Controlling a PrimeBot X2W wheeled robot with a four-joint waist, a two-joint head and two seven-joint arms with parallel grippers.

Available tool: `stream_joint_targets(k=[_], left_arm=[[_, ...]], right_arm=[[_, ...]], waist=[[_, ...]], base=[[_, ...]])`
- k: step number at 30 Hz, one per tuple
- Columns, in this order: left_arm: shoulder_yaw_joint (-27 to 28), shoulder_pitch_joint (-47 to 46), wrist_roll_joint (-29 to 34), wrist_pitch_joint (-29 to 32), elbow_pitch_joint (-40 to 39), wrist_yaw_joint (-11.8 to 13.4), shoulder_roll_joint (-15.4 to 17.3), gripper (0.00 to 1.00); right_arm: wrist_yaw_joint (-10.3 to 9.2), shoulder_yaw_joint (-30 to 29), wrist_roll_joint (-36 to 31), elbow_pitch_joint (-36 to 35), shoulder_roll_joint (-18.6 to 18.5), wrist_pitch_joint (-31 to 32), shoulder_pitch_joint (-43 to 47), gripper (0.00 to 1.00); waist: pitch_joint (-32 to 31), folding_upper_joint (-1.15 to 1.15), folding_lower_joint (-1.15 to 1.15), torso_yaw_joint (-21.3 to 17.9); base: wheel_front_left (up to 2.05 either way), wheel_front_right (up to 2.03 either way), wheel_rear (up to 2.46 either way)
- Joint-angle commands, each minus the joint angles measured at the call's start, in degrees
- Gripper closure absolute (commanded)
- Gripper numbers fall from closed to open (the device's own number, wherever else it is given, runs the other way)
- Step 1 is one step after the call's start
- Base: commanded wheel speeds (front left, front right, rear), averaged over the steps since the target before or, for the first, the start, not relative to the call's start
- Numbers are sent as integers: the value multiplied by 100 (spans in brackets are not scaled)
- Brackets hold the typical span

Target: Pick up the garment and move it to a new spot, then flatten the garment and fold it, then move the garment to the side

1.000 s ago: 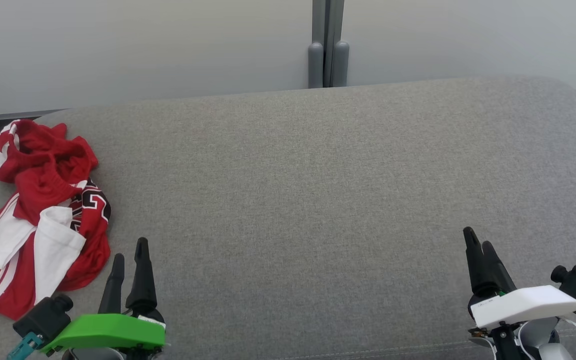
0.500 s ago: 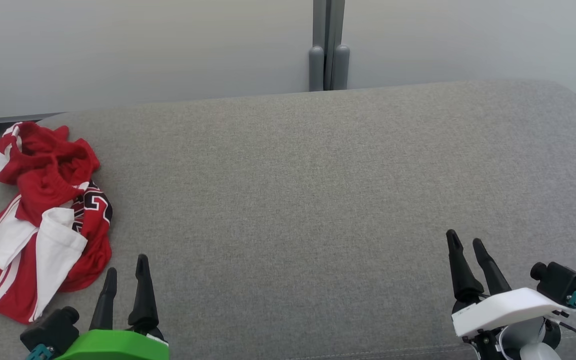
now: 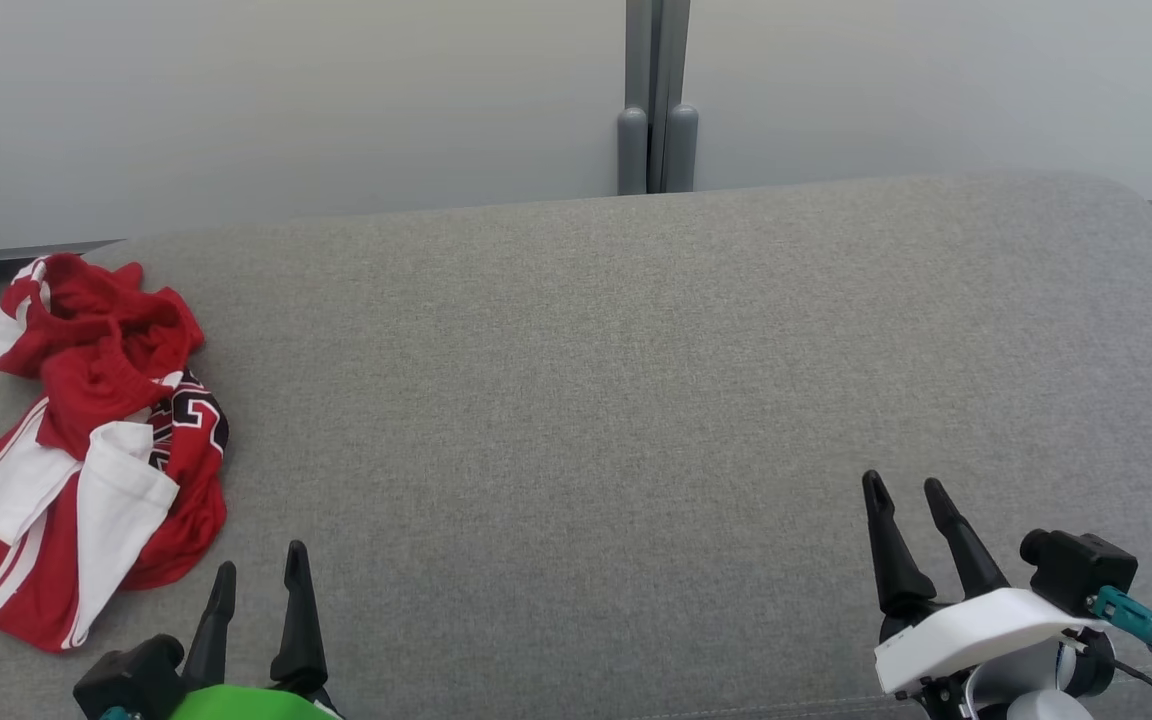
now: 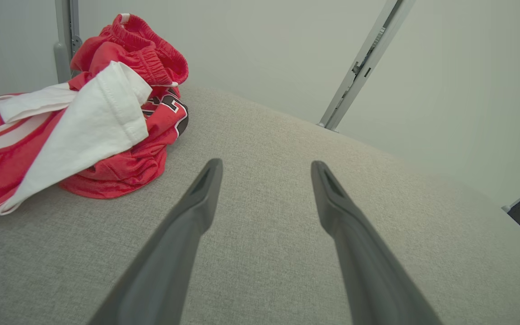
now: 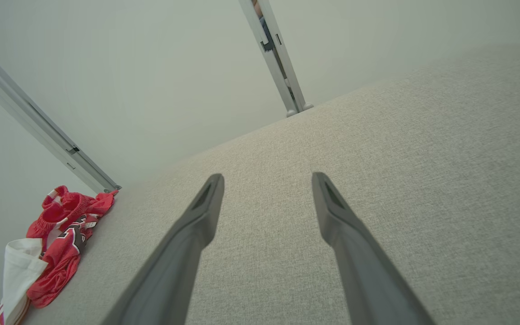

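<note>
Grey cushion (image 3: 576, 400) before a pale wall. Head view: garment (image 3: 96, 450) crumpled at the left edge (red and white). Left gripper (image 3: 260, 558) spread wide, empty, near it, not touching. Right gripper (image 3: 903, 482) spread, empty, well apart at right. Left wrist: fingers (image 4: 188, 225) apart over bare cushion, garment upper left. Right wrist: fingers apart, garment far left. Versus a second ago: both grippers lower in frame, right one further left; garment lies as before.

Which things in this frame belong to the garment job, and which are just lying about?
Job:
- garment, crumpled at the far left
- left gripper and right gripper, both open and empty
- cushion, the work surface

Just there:
- post
- wall panels behind
</note>
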Motion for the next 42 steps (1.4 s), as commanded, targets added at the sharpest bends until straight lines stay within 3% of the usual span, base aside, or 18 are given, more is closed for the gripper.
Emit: stream_joint_targets(k=[1,42], left_arm=[[14,43,193,-58,-1,36,51,0],[-94,358,1762,-405,154,257,132,0]], right_arm=[[3,56,-211,-25,-30,-74,-94,0],[3,493,-2015,288,-49,-644,-66,0]], waist=[[-18,0,0,-2],[-129,0,0,29]], base=[[0,0,0],[0,0,0]])
